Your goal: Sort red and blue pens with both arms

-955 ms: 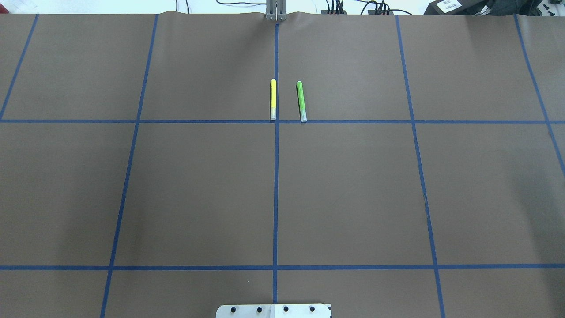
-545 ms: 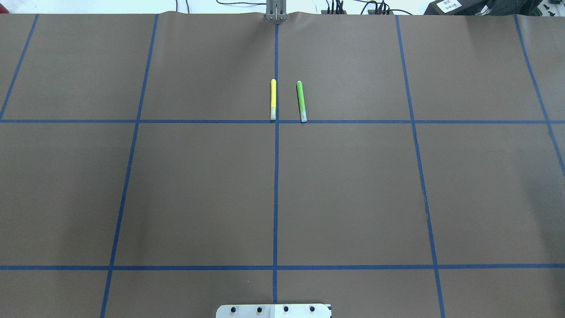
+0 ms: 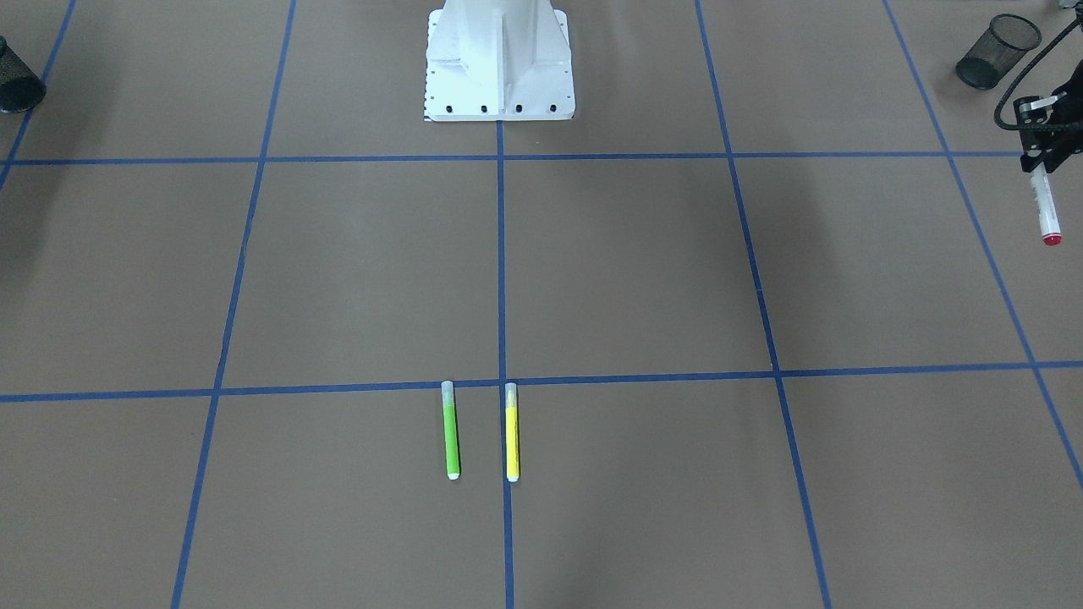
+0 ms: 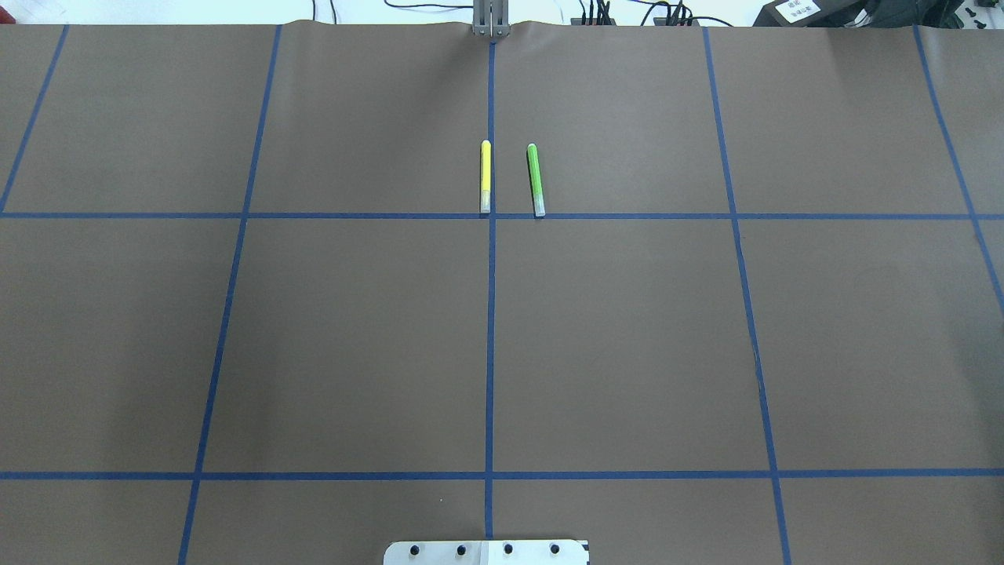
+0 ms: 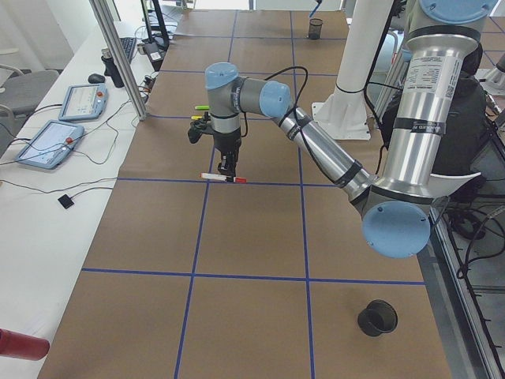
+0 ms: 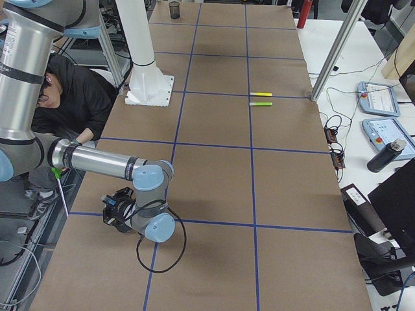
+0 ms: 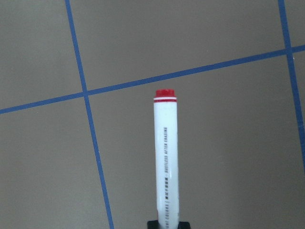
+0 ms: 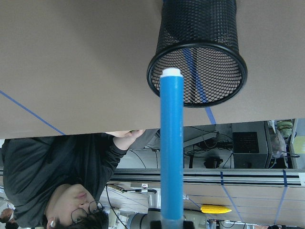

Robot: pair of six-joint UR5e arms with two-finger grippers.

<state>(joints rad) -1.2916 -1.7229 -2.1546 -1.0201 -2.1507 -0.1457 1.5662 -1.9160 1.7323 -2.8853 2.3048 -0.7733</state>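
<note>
Marker (image 7: 165,157) (print looks unreadable): gripped, left tool (image 3: 1036,167) | blue highlighter (image 8: 171,148): gripped, right tool (image 8: 170,223)

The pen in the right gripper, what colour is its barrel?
The barrel is blue, white-tipped; best seen in the right wrist view.

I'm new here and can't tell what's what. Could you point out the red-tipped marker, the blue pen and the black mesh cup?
red-tipped marker (image 7: 166,157), left wrist view, middle of the white barrel.
blue pen (image 8: 171,143), right wrist view, middle of the barrel.
mesh cup (image 8: 200,21), right wrist view, its side wall.
</note>
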